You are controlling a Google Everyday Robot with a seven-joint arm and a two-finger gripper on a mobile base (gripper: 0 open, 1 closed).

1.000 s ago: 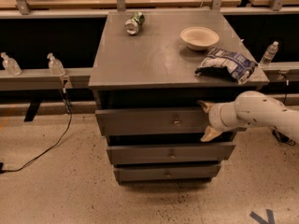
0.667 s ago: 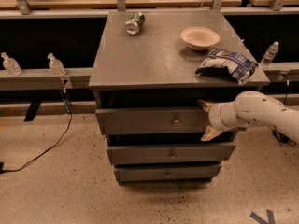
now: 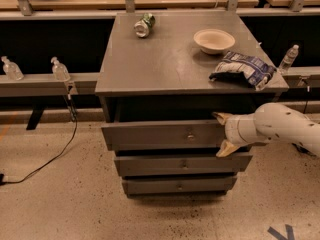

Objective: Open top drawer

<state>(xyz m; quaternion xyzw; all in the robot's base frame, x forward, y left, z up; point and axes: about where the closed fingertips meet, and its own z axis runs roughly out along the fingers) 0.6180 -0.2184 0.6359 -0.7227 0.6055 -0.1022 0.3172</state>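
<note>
The top drawer (image 3: 160, 135) is the widest grey front, just under the cabinet top, with a small round metal knob (image 3: 190, 133) at its centre. It stands pulled out a little, with a dark gap above it. My gripper (image 3: 223, 133), on a white arm coming in from the right, is at the right end of this drawer front. It is open, with one finger (image 3: 220, 116) at the front's top edge and the other finger (image 3: 225, 149) at its bottom edge. The drawer's tray is hidden.
Two narrower grey drawers (image 3: 182, 164) sit below. On the cabinet top (image 3: 165, 64) lie a can (image 3: 143, 25), a white bowl (image 3: 214, 40) and a chip bag (image 3: 243, 69). Bottles (image 3: 60, 70) stand on a rail at the left, and a cable (image 3: 50, 159) runs over the floor.
</note>
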